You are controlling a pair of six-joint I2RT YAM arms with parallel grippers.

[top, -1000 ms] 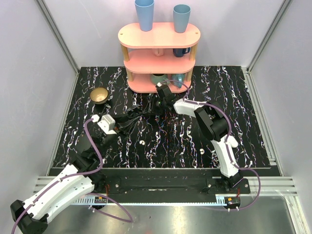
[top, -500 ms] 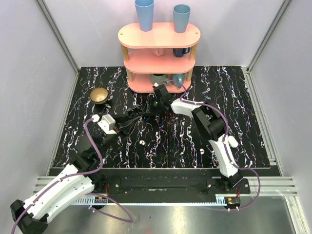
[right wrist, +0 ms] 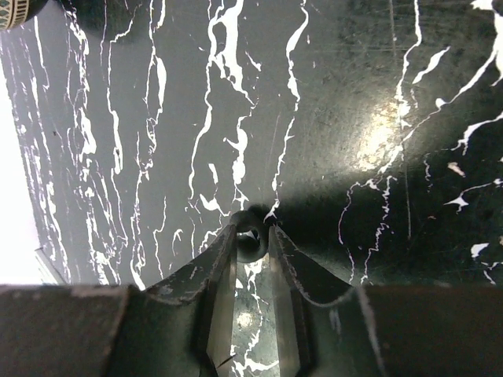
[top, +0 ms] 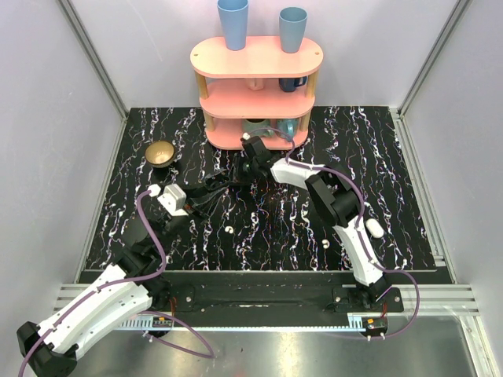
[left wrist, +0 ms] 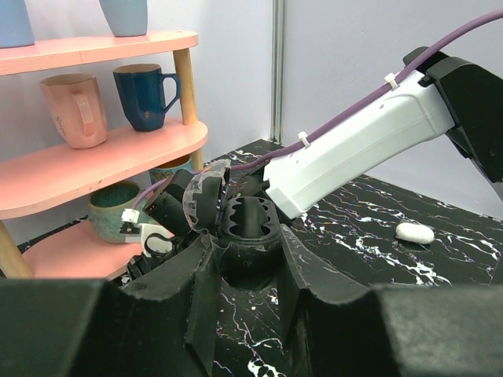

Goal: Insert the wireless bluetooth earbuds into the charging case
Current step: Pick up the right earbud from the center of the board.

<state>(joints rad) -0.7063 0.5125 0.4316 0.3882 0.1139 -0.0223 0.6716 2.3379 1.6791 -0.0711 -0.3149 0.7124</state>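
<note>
The white charging case point(top: 374, 228) lies on the marble tabletop at the right, also seen in the left wrist view point(left wrist: 414, 232). Two tiny white earbuds point(top: 228, 230) point(top: 324, 244) lie apart near the table's front edge, well away from both grippers. My right gripper point(top: 245, 167) reaches left across the table and points down; its fingertips point(right wrist: 251, 229) pinch a small dark round thing point(right wrist: 250, 242). My left gripper point(top: 234, 177) points at the right gripper; its fingers point(left wrist: 245, 245) stand narrowly apart, tips against that gripper's black body. Whether anything sits between them is hidden.
A pink three-tier shelf point(top: 256, 102) with cups and mugs point(left wrist: 144, 94) stands at the back, just behind both grippers. A brown bowl point(top: 160, 153) sits at the back left. The right arm's white link point(left wrist: 354, 149) crosses the table's middle.
The right gripper has slid a little to the left, toward the shelf, and its jaws have narrowed onto the small dark thing. The left arm has not moved.
</note>
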